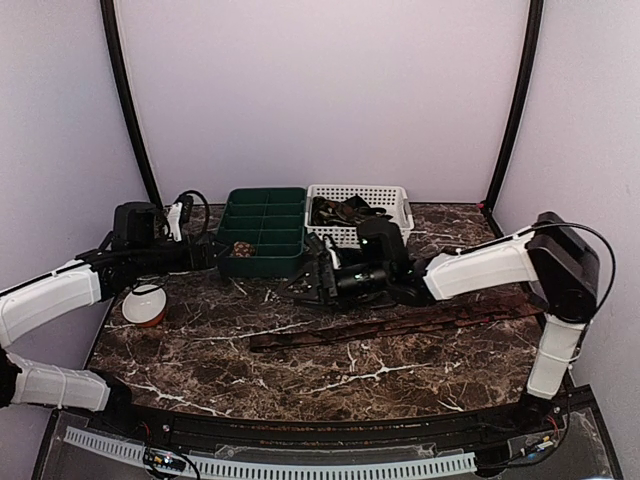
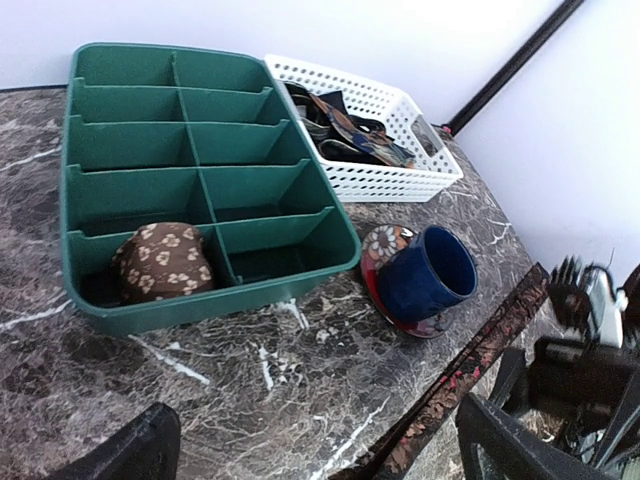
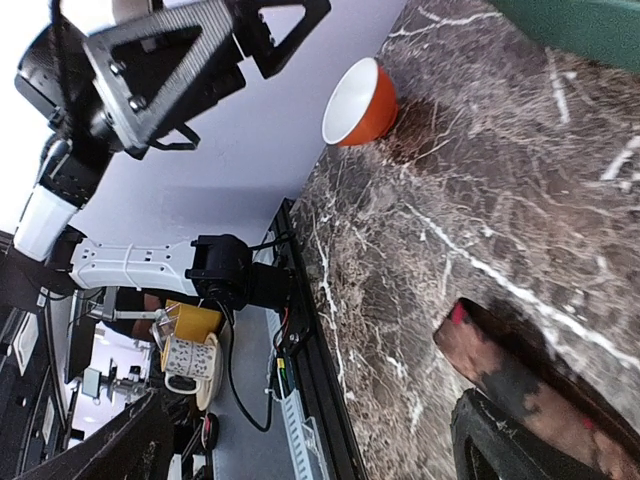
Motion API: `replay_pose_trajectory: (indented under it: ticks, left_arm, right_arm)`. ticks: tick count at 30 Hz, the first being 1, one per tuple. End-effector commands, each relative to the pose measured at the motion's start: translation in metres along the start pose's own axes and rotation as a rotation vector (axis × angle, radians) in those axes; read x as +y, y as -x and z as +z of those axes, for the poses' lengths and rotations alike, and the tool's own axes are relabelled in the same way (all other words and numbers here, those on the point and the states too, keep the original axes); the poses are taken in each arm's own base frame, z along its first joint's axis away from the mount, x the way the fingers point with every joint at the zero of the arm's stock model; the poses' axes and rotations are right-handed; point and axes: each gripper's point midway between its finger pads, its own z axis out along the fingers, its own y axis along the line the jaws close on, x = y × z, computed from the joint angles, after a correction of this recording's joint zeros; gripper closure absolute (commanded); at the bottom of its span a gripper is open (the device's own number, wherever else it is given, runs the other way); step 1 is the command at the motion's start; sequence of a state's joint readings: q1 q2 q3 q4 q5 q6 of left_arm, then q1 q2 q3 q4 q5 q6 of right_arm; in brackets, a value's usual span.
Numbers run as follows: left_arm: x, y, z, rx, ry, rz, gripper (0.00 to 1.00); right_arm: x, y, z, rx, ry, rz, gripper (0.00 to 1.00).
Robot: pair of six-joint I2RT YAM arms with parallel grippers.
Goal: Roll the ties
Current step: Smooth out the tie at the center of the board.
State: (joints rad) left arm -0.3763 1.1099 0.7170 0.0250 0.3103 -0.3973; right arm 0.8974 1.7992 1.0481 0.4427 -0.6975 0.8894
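Open and empty: left gripper (image 2: 317, 412) and right gripper (image 3: 310, 420), over a veined marble table (image 1: 200, 370).
Nearest lies a flat tie (image 1: 390, 323); beyond, a speckled rolled tie (image 2: 163, 262) sits in the green plastic tray's (image 2: 215, 305) front-left compartment. The glossy blue mug (image 2: 430, 275) shows only from the left wrist. Farthest, loose ties (image 2: 345, 125) fill a perforated white basket (image 2: 390, 180).

**A:** Where are we? A robot lab, folks, and this is a test cell. There's a left arm (image 1: 50, 300) and a right arm (image 1: 480, 268) mounted at a marble-look table (image 1: 400, 370).

**B:** Plain pale walls (image 1: 320, 90) all round, framed by black poles (image 1: 128, 100). It's a booth, nobody's home!

**A:** Household props, though: a green divider tray (image 1: 262, 268), a white basket (image 1: 395, 192) and an orange bowl (image 1: 145, 305).

**B:** And past the table edge there are loose cables (image 3: 231, 370) and a mug (image 3: 190, 365) among clutter.
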Motion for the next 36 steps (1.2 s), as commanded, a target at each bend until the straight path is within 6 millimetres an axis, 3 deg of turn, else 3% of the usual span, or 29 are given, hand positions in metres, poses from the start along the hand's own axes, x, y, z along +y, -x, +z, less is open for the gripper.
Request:
replay_pose_trajectory:
  ticks: [1, 5, 14, 21, 24, 27, 30, 33, 36]
  left_arm:
    - [0.01, 0.006, -0.018, 0.006, 0.044, -0.072, 0.01]
    - [0.013, 0.009, -0.023, -0.007, 0.063, -0.079, 0.01]
    - [0.019, -0.005, -0.02, 0.008, 0.064, -0.079, 0.01]
    - [0.04, -0.01, -0.029, 0.004, 0.19, -0.107, 0.01]
    - [0.05, -0.015, -0.032, 0.023, 0.253, -0.128, 0.01]
    - [0.054, -0.019, -0.031, 0.039, 0.273, -0.131, 0.01]
    - [0.054, -0.019, -0.032, 0.033, 0.269, -0.128, 0.01]
    - [0.047, -0.016, -0.033, 0.022, 0.232, -0.119, 0.01]
    - [0.044, -0.015, -0.033, 0.015, 0.22, -0.109, 0.01]
  right_arm:
    - [0.034, -0.008, 0.056, 0.085, 0.145, -0.028, 0.03]
    - [0.038, -0.023, 0.091, 0.152, 0.198, 0.002, 0.03]
    - [0.017, -0.044, 0.133, 0.21, 0.263, 0.146, 0.03]
    - [-0.062, -0.058, 0.155, 0.192, 0.058, 0.362, 0.03]
    - [-0.078, -0.064, 0.155, 0.179, 0.016, 0.464, 0.03]
    - [-0.07, -0.06, 0.156, 0.173, 0.05, 0.488, 0.03]
    - [-0.032, -0.044, 0.155, 0.174, 0.143, 0.442, 0.03]
    - [-0.002, -0.027, 0.141, 0.16, 0.181, 0.358, 0.03]
    - [-0.004, -0.02, 0.124, 0.136, 0.159, 0.331, 0.03]
